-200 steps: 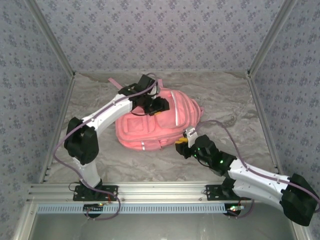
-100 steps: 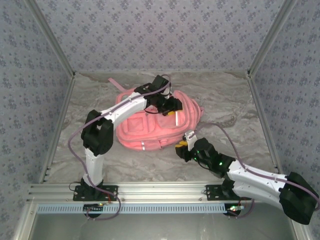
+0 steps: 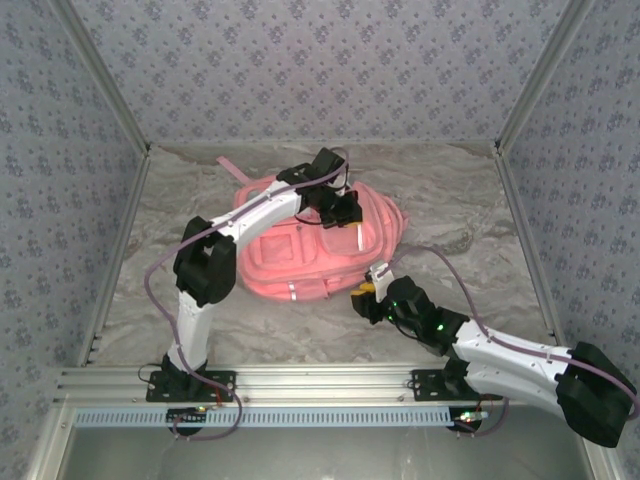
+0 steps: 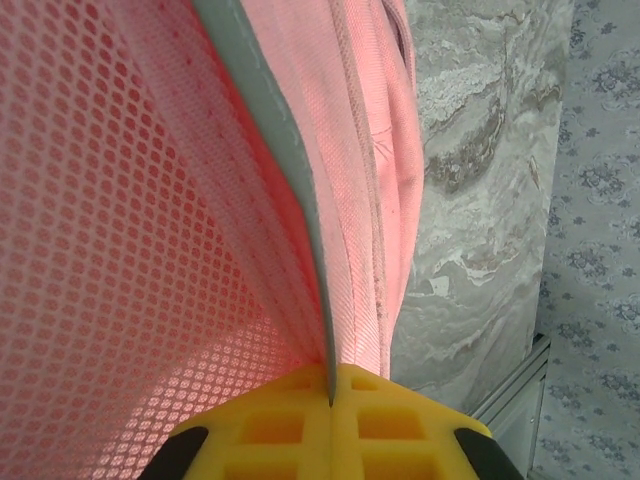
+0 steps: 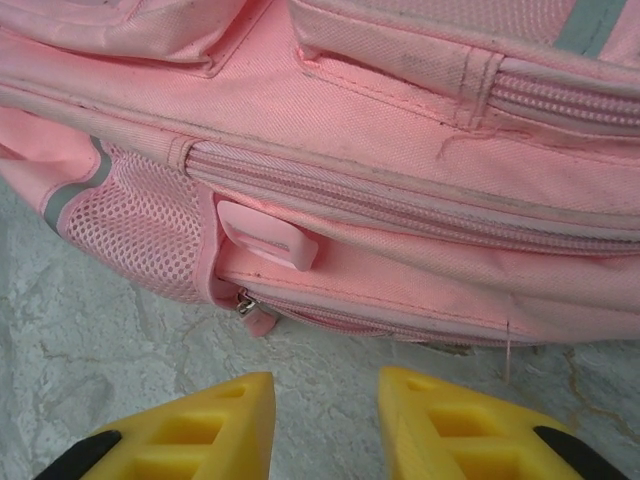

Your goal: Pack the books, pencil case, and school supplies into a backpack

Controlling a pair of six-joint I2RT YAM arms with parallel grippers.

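Observation:
The pink backpack [image 3: 285, 260] lies flat in the middle of the table. My left gripper [image 3: 345, 214] reaches over its far right part and is shut on a thin grey-trimmed edge [image 4: 285, 160] of the backpack's [image 4: 140, 200] pink mesh fabric, pinched between the yellow fingers [image 4: 330, 388]. My right gripper [image 3: 362, 293] hovers above the table at the bag's near right corner, open, with bare table between its fingers [image 5: 325, 400]. Just ahead of it are the backpack's [image 5: 420, 120] side zipper pull [image 5: 257, 318] and a pink plastic tab [image 5: 266, 236]. Books, pencil case and school supplies are out of view.
A pink strap [image 3: 232, 165] trails off the bag toward the back left. Patterned walls enclose the marbled table [image 3: 450, 200] on three sides. An aluminium rail [image 3: 320, 380] runs along the near edge by the arm bases.
My left arm swung right across the backpack's top and its gripper closed on the trimmed fabric edge. The right gripper stayed almost still at the bag's near right corner.

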